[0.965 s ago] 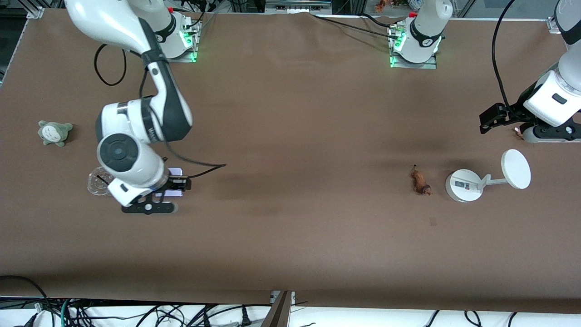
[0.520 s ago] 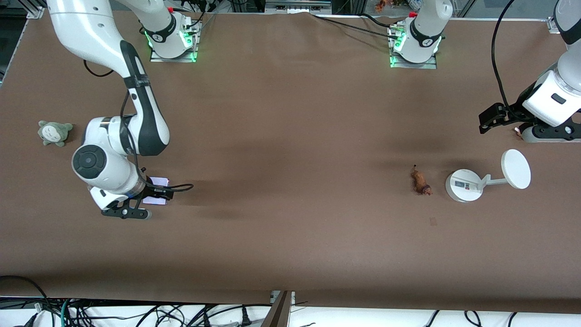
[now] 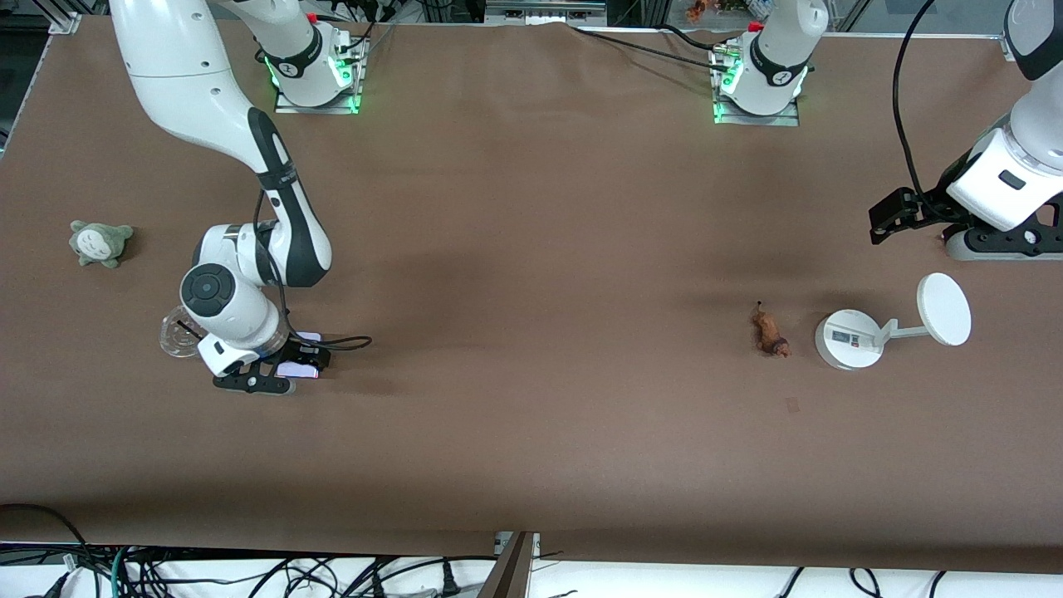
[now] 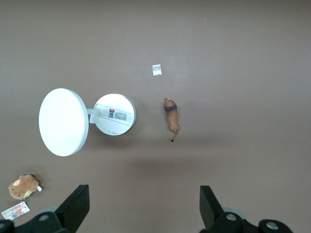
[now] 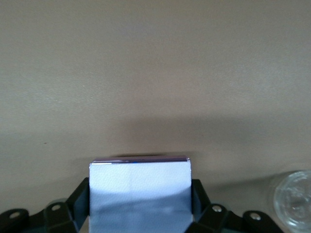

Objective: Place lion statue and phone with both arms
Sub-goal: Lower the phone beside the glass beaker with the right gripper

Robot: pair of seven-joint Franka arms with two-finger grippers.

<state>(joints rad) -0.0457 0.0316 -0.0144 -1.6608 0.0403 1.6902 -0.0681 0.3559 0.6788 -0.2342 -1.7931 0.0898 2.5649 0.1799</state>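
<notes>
I see my right gripper [image 3: 286, 365] clamping the phone [image 5: 140, 191] near the table's [image 3: 531, 465] right-arm end; my left gripper [image 4: 143, 213] hangs wide open above the lion statue [image 3: 770, 330]

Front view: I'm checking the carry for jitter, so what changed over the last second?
The right end effector, shut on the flat pale lavender phone, swung toward the right arm's end of the table, then partway back. The left end effector shifted slightly, open. The small orange-brown lion statue, white round-based stand and grey-green plush toy stayed put.
</notes>
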